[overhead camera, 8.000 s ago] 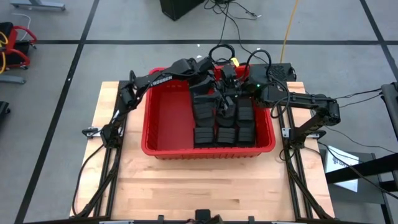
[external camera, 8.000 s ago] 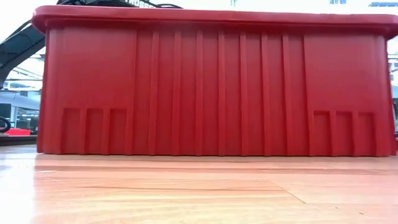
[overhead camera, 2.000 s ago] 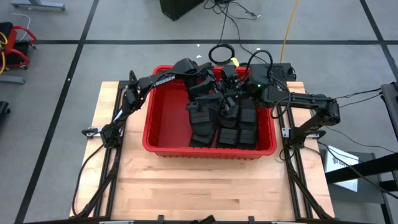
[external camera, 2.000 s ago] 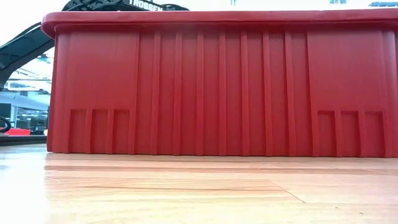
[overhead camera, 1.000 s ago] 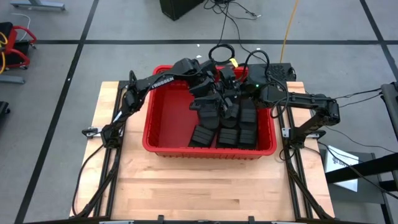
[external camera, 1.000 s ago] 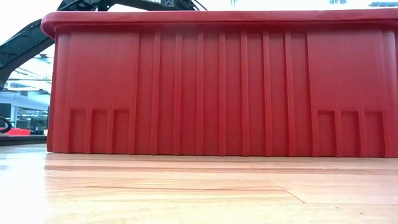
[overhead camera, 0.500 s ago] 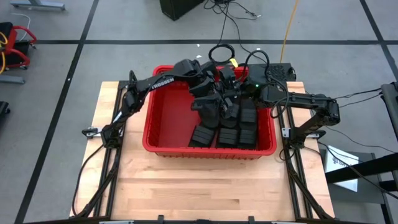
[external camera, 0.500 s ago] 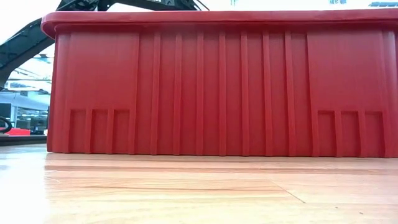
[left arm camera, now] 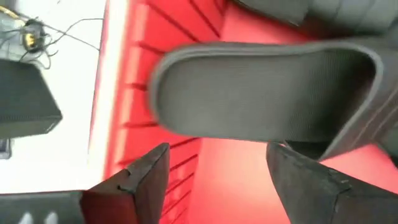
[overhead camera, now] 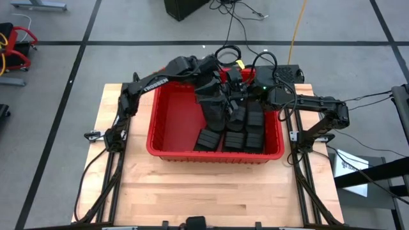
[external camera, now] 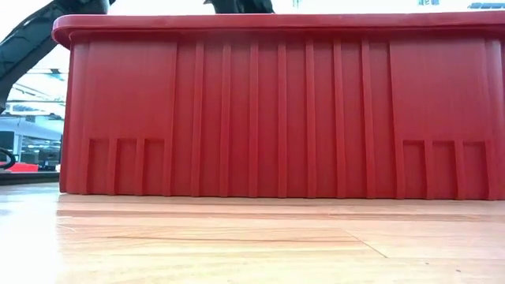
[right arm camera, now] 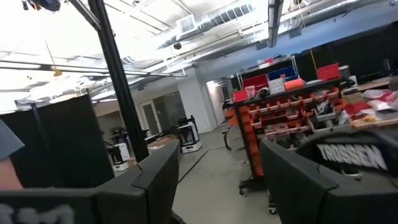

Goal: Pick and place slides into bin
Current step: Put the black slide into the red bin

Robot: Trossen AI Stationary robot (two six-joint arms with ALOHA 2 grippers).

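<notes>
Black foam fills the upper right of the left wrist view: a slide (left arm camera: 261, 93) lies just ahead of the left tool (left arm camera: 214, 180), whose two dark fingers (left arm camera: 146, 174) stand spread apart with nothing between them, red bin wall (left arm camera: 155, 37) behind. From above, that left tool (overhead camera: 214, 96) sits over the far middle of the bin (overhead camera: 167, 121), above the slides (overhead camera: 233, 128), which are packed into the bin's right half while its left half shows bare red floor. How many slides lie there cannot be counted from above, since the arms cover part of them.

The right tool (overhead camera: 246, 89) hangs by the bin's far right corner; its own wrist view shows two fingers (right arm camera: 155, 180) held apart with only the room between them.

At counter height, the low view shows none of this. The bin's ribbed front wall (external camera: 276, 110) blocks nearly everything, and only a dark stretch of arm (external camera: 35, 39) past its upper left corner and another dark part above the rim near the middle show.

The counter (overhead camera: 211, 191) is pale wood planking, bare in front of the bin. Grey floor (overhead camera: 96, 25) with dark lines surrounds it, and loose cables (overhead camera: 255, 19) trail behind. The right wrist view looks into a workshop with racks of orange and red parts bins (right arm camera: 292, 106), ceiling ducts, and a sliver of a person's shoulder (right arm camera: 9, 149) at the edge.
</notes>
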